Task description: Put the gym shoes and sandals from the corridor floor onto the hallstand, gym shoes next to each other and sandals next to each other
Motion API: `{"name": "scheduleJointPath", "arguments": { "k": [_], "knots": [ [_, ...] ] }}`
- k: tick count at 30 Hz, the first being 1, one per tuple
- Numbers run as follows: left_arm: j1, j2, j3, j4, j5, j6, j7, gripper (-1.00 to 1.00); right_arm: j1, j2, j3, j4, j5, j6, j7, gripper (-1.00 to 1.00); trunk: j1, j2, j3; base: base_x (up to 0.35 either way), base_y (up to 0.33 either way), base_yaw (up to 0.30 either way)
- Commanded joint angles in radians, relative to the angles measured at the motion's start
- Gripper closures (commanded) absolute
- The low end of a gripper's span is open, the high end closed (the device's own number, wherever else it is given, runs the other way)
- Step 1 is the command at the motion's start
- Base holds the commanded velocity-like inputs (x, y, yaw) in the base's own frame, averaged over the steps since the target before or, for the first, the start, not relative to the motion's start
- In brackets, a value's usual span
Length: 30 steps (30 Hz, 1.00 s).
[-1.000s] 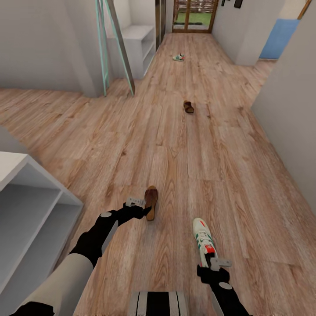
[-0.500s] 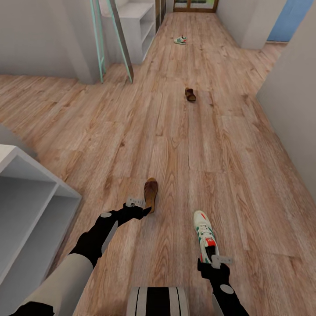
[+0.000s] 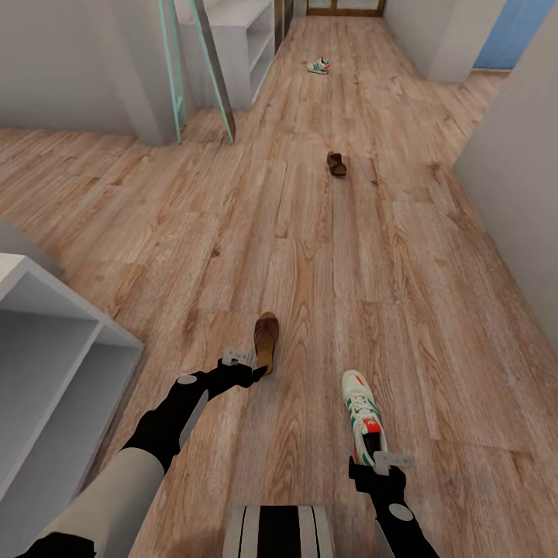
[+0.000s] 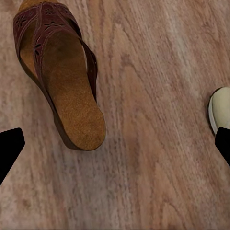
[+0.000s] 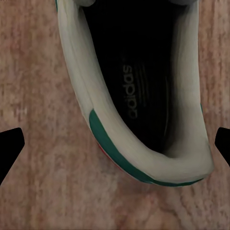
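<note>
So we're hovering both arms over the corridor floor (image 3: 325,256) right now, using the white low shelf unit (image 3: 54,364) as our reference: the near sandal (image 3: 266,339) is lying sole down a bit out from that unit's open end, and the near gym shoe (image 3: 361,413) is sitting further out from it again. The left gripper (image 3: 246,367) is sitting just beside the sandal's heel with jaws spread wide, nothing between them. The right gripper (image 3: 381,463) is hanging over the sneaker's heel opening, jaws also spread. The other sandal (image 3: 335,163) and other gym shoe (image 3: 318,66) are lying way beyond the unit. We're thinking the trick is straddling the heel collar squarely before closing, and recentring the left over the sandal
</note>
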Motion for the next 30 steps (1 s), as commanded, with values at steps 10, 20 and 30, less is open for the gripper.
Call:
{"name": "scheduleJointPath", "arguments": {
  "k": [10, 20, 30],
  "knots": [
    [0.0, 0.0, 0.001, 0.001, 0.0, 0.007, -0.003, -1.0, 0.0, 0.001, -0.002, -0.002, 0.001, 0.005, -0.003, -1.0, 0.0, 0.0, -0.001, 0.0, 0.0, -0.085],
    [0.0, 0.0, 0.001, 0.001, 0.0, 0.007, -0.003, -1.0, 0.0, 0.001, -0.001, -0.002, 0.001, 0.005, -0.005, -1.0, 0.0, 0.0, -0.001, 0.0, 0.0, -0.092],
    [0.0, 0.0, 0.001, 0.001, 0.0, 0.006, -0.003, -1.0, 0.0, 0.001, -0.001, -0.002, 0.001, 0.005, -0.005, -1.0, 0.003, -0.002, -0.029, 0.0, 0.0, -0.01]
  ]
}}
